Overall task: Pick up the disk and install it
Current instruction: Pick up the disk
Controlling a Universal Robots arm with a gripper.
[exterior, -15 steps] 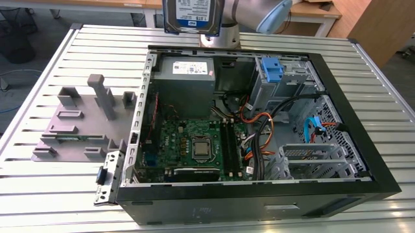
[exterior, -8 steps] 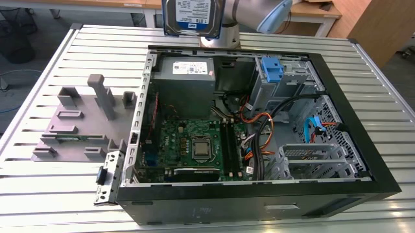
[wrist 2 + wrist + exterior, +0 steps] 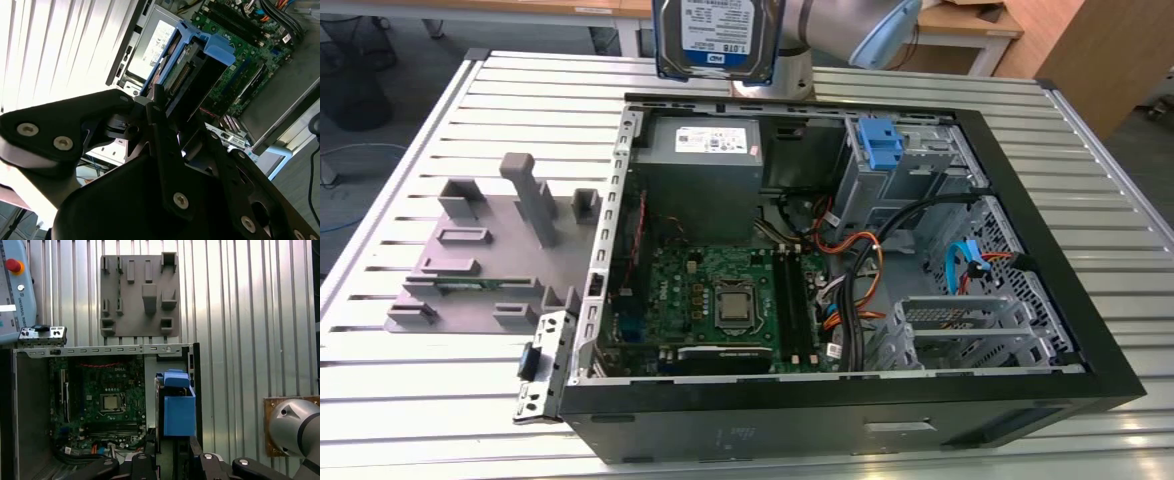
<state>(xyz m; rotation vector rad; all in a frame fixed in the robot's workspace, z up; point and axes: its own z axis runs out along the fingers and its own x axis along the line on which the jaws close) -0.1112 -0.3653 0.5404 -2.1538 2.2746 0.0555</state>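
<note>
The disk [image 3: 718, 40] hangs upright in the air above the far edge of the open computer case [image 3: 1067, 300], its white-and-blue label facing the exterior view. It is just over the grey power-supply box [image 3: 700, 160]. In the second wrist view my gripper [image 3: 175, 117] is shut on the disk [image 3: 192, 75], its black fingers [image 3: 162, 130] clamped on the end of the blue bracket. In the first wrist view the blue bracket of the disk [image 3: 179, 412] sticks out from the gripper [image 3: 175, 462] beside the case's side wall.
Inside the case lie the green motherboard [image 3: 720, 300], bundled cables [image 3: 854, 260] and a metal drive bay with a tall blue latch piece [image 3: 883, 145]. A grey fixture plate [image 3: 494, 250] sits on the slatted table [image 3: 400, 150] at the exterior view's left. A pendant [image 3: 15, 290] lies nearby.
</note>
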